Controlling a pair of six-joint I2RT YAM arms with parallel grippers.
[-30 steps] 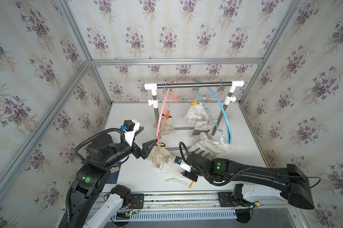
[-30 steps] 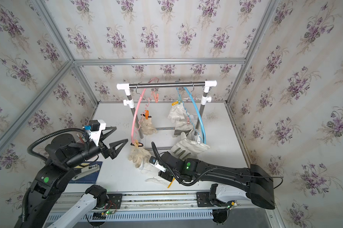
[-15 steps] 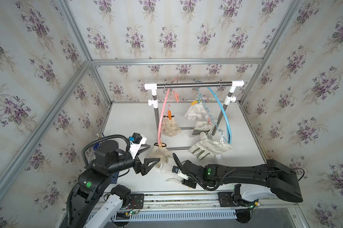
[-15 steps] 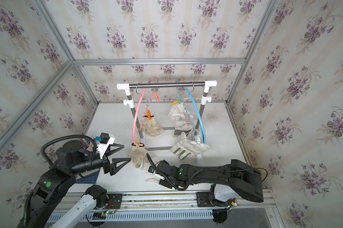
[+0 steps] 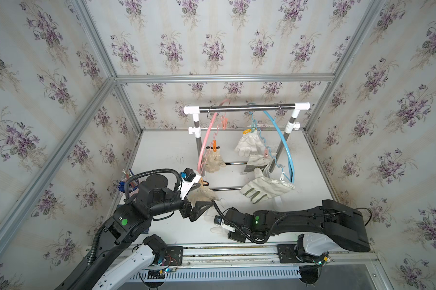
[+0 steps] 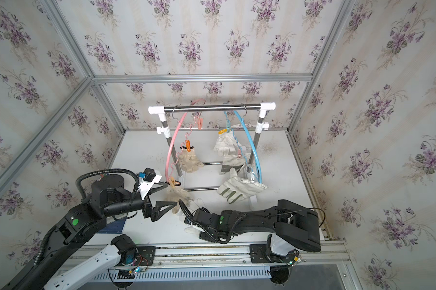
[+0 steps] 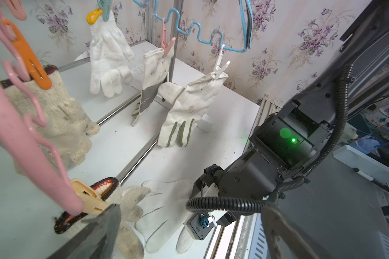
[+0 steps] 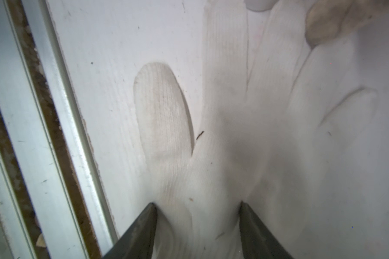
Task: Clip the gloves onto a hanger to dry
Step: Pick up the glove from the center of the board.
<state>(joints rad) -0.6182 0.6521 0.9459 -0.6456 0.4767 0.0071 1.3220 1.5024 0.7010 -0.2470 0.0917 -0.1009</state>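
Last loose one: a white knit glove [image 7: 164,201] lies flat with fingers spread on the surface [image 5: 166,155], near the front rail. It looks clean and finely ribbed, with a few dark specks. The right gripper [image 8: 198,206] sits low over it, jaws apart astride the palm below the thumb, nothing pinched. The left gripper [image 6: 172,194] is spread wide and empty beside the lower cream glove [image 5: 201,194], which is clipped to the pink hanger [image 5: 206,140]. Also clipped are the upper cream glove [image 5: 213,159] on the same hanger, and on the blue hanger [image 5: 284,148] a hung white glove [image 5: 248,145] and the canvas gloves [image 5: 264,189] with green finger strips. Handling guess: very light, limp and slightly grippy, so it sags from wherever it is held. It lies flush, so the jaws probably must press down and bunch the fabric. The best hold looks to be near the cuff, leaving the cuff edge free for a clip — the cuff itself is not in view.
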